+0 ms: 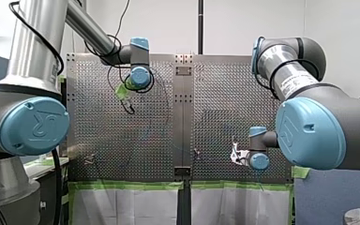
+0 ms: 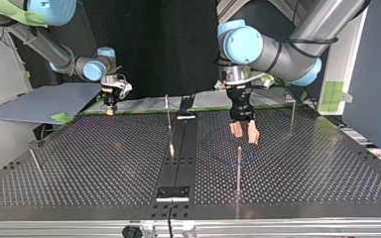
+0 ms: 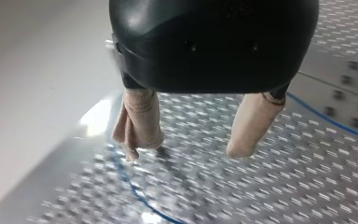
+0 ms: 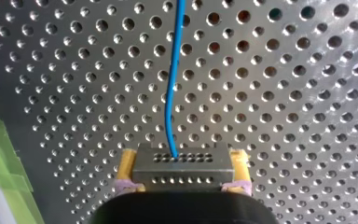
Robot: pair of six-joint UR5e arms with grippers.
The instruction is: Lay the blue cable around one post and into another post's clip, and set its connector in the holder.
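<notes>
my right gripper (image 4: 182, 157) clamped on the connector (image 4: 182, 167), yellow pads either side, near the table (image 1: 225, 84) taped edge; blue cable (image 4: 172, 70) runs off it across the holes. my left gripper (image 3: 184, 151) fingers apart, empty, hovering mid-table by a post (image 2: 238, 168). Looks early: wrap unclear, clip and holder steps left
</notes>
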